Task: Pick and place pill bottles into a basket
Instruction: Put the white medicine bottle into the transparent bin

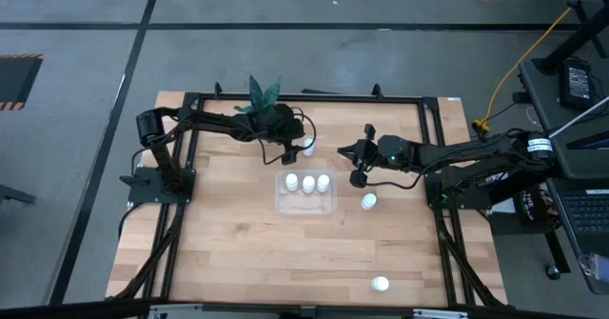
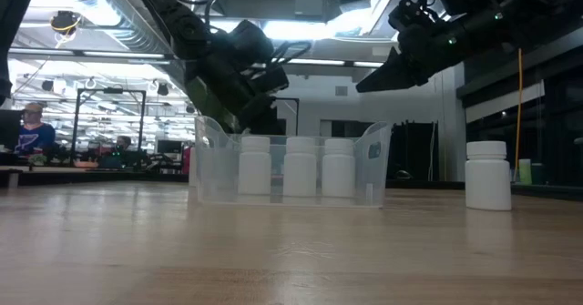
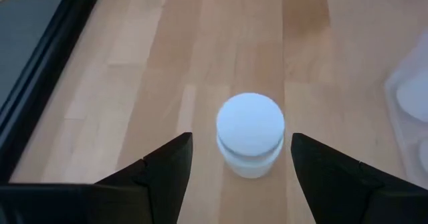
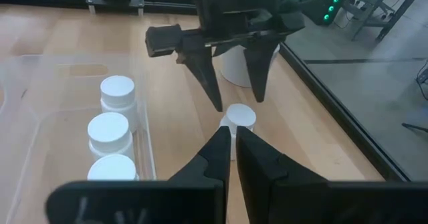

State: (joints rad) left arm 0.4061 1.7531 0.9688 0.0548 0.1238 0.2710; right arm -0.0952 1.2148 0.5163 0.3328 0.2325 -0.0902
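Left gripper (image 3: 235, 158) open astride a pill bottle (image 3: 250, 134) near the tabletop's far edge: descend squarely, then close; right gripper (image 4: 232, 150) shut, empty.

Grey floor (image 1: 86, 119), bright ceiling lights (image 2: 301, 27), perhaps a workshop

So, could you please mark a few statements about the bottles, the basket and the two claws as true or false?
1. Three pill bottles stand in the basket. True.
2. The left claw is shut on a bottle. False: it is open, its fingers either side of a bottle standing on the table.
3. The right claw is shut and holds nothing. True.
4. The basket lies tipped on its side. False: it sits flat.
5. Two more bottles stand on the table outside the basket, on the right arm's side. True.
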